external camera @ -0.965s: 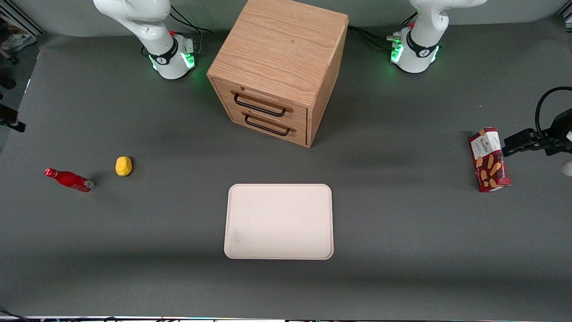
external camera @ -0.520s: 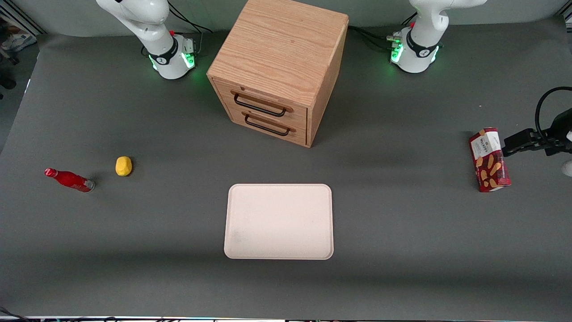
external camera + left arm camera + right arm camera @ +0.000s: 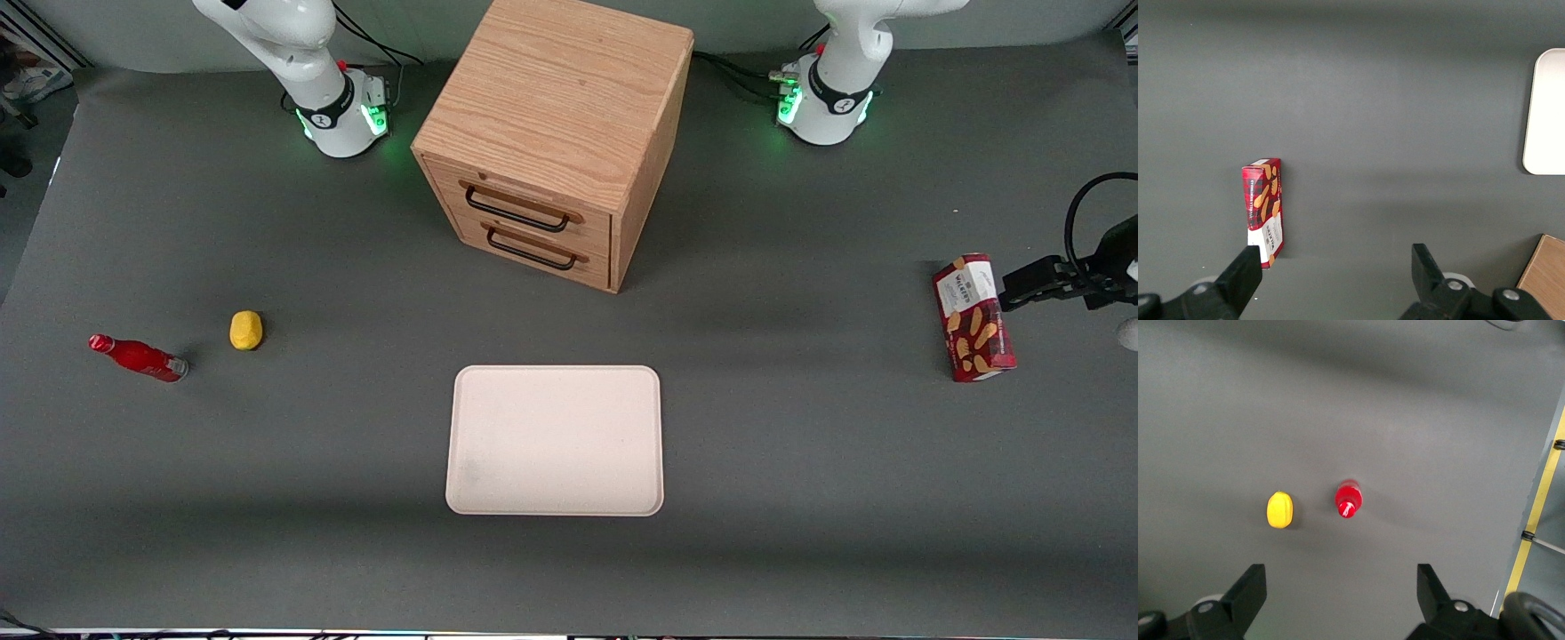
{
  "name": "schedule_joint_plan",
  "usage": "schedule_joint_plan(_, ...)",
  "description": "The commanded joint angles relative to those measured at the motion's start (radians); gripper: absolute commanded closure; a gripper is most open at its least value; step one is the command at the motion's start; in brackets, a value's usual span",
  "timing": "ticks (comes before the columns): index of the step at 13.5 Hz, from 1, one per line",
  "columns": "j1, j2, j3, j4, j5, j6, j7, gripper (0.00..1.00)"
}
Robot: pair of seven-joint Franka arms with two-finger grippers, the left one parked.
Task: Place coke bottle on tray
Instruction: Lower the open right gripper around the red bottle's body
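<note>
One coke bottle (image 3: 138, 356) stands upright on the grey table toward the working arm's end, just beside a yellow lump (image 3: 246, 330) and well apart from the tray (image 3: 555, 440), which lies nearer the front camera than the wooden drawer cabinet (image 3: 553, 133). The tray carries nothing. From the right wrist camera the bottle is seen cap-on from high above, the gripper (image 3: 1341, 590) poised well over it, jaws spread wide and holding nothing.

Assessment: the bottle looks small, rigid and light, with a glossy skin likely to be slippery. Its narrow neck and tall, slim stance suggest it would tip under a sideways nudge. The best hold appears to be across the wider body below the neck, fingers (image 3: 1248, 590) closing squarely and clear of the yellow lump. The task is not yet begun; approach is the step in hand.
</note>
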Motion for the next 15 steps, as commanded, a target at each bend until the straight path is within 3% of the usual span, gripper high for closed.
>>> schedule_joint_plan(1, 0.014, 0.006, -0.011, -0.092, 0.02, 0.104, -0.01, 0.0)
schedule_joint_plan(8, 0.057, -0.021, -0.071, -0.398, 0.085, 0.382, -0.012, 0.0)
schedule_joint_plan(15, 0.064, -0.029, -0.083, -0.627, 0.086, 0.652, -0.023, 0.0)
